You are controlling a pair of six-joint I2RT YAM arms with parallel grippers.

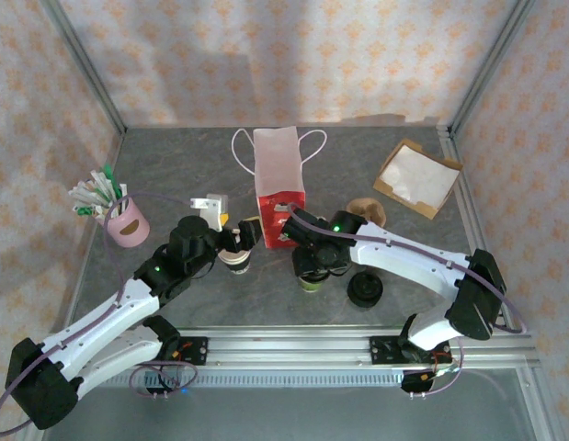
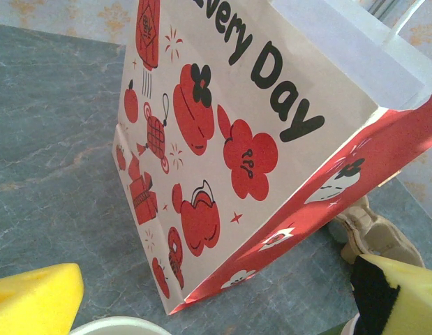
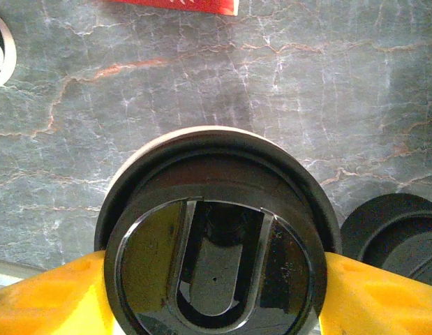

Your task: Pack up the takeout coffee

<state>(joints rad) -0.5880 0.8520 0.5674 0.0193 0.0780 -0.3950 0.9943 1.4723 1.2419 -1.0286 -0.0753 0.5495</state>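
The takeout coffee (image 3: 214, 230) fills the right wrist view from above, its glossy black lid pressed over a cream rim. My right gripper (image 3: 214, 279) is shut on it, a yellow finger (image 3: 41, 296) pressing each side of the lid. From above, the right gripper (image 1: 313, 262) covers the cup (image 1: 312, 283) in front of the red-and-white paper bag (image 1: 278, 179). My left gripper (image 1: 234, 241) stands open above a lidless cup (image 1: 236, 265), whose white rim (image 2: 118, 326) shows between the wide-apart yellow fingers (image 2: 34, 300). The bag (image 2: 222, 139) stands upright just beyond.
A stack of black lids (image 1: 365, 291) sits right of the held cup, and the same lids (image 3: 397, 234) show in the right wrist view. A pink cup of sticks (image 1: 126, 223) stands at the left. A brown paper piece (image 1: 367, 211) and a cardboard tray (image 1: 415, 176) lie at the back right.
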